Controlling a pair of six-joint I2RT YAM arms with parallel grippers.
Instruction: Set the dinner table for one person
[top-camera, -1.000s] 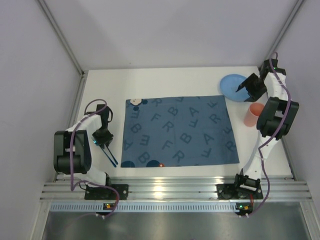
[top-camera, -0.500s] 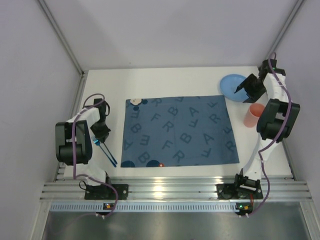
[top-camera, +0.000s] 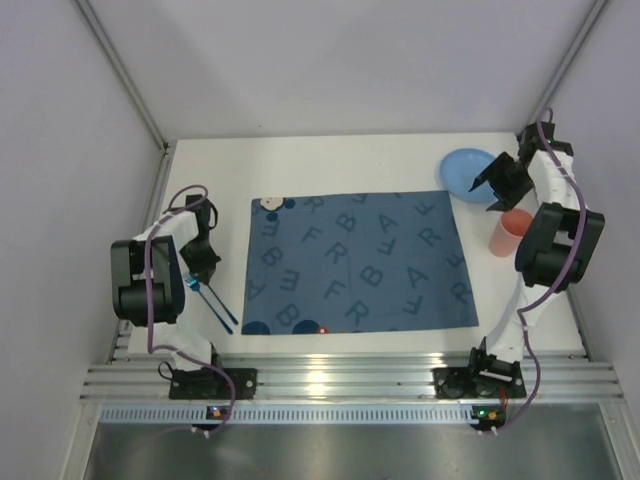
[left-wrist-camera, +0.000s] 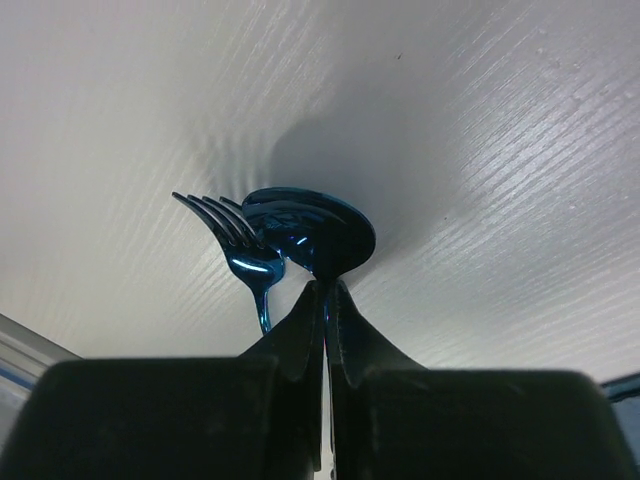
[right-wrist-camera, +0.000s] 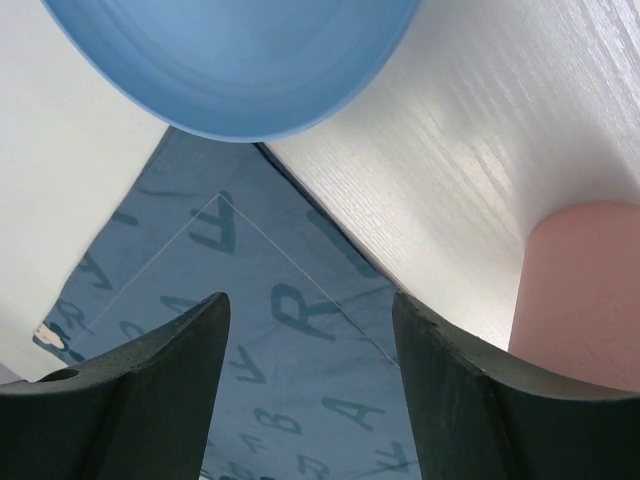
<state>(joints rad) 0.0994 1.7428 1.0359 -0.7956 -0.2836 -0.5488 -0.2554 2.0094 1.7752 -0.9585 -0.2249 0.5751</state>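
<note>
White dinner table (top-camera: 350, 160) fills the booth beneath both arms, where the left gripper (left-wrist-camera: 322, 298) is pinched tight on a blue spoon (left-wrist-camera: 310, 232) and the right gripper (right-wrist-camera: 308, 305) gapes wide, empty, beside a blue plate (right-wrist-camera: 240, 60).

Top looks down; 2 wrist cameras skim dinner table (top-camera: 350, 160)

We see bright, even light from above. Glare streaks the aluminium rail (top-camera: 320, 378); a soft shadow pools around the spoon (left-wrist-camera: 310, 225); the left gripper (left-wrist-camera: 326, 295) looks blurred close up.
</note>
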